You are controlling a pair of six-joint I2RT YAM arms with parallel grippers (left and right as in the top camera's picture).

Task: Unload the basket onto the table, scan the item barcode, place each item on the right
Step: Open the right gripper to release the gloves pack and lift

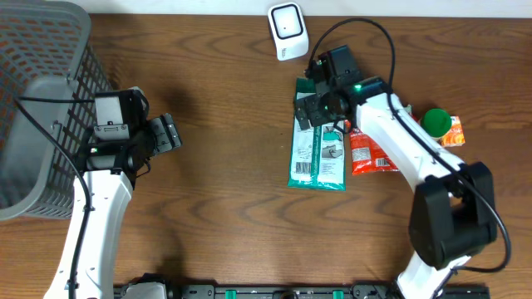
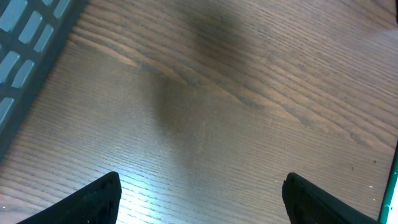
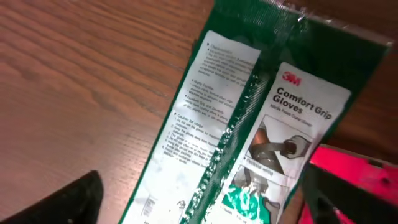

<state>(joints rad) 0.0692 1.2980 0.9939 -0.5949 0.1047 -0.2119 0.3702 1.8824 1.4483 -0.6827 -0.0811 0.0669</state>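
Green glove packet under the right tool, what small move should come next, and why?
Probably lower the right tool and close on the green glove packet: the tool hangs open above it, the packet lies flat, and the white scanner sits just beyond.

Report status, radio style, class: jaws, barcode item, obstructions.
Both jaws open, empty. Green glove packet flat on table under right jaws. Red packet beside it; scanner beyond.

1 green glove pack (image 1: 317,154), 1 red packet (image 1: 370,155), 1 scanner (image 1: 288,30), 1 basket (image 1: 41,100)
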